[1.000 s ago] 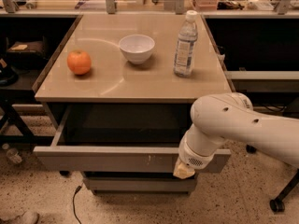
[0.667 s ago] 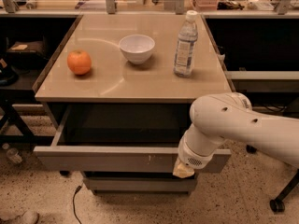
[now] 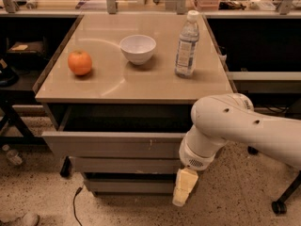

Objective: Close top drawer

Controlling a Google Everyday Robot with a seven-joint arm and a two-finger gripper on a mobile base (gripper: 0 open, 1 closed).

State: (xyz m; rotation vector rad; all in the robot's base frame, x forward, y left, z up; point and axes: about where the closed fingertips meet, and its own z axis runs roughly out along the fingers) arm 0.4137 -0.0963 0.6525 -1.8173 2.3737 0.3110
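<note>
Speckled floor (image 3: pixel 37 192) under a grey cabinet with a tan top (image 3: pixel 141 86); behind it, dark shelving and a cluttered bench. On the top: orange (image 3: pixel 80 62) at the left, white bowl (image 3: pixel 137 48) near the middle, clear bottle (image 3: pixel 187 44) upright at the right, all well apart from each other.

Directly under the top, top drawer (image 3: pixel 113 145) pulled out toward the camera, dark inside. Front flat, plain and grey, with small pale scratches near its middle. Not yet closed. Below it, two lower drawers (image 3: pixel 122 165), narrower, their fronts set further back than the top one.

White arm (image 3: pixel 244 124) coming in from the right edge, with its rounded wrist just beside the right end of the top drawer's front and covering that corner. Gripper (image 3: pixel 184 188) pale cream, hanging down from the wrist, in front of the lower drawers and near the floor, lower than the top drawer's front. Released, not clenched; cannot tell whether touching anything.

Thin dark cable (image 3: pixel 75 206) on the floor by the left foot of the cabinet. Black caster (image 3: pixel 278 206) at the lower right.
</note>
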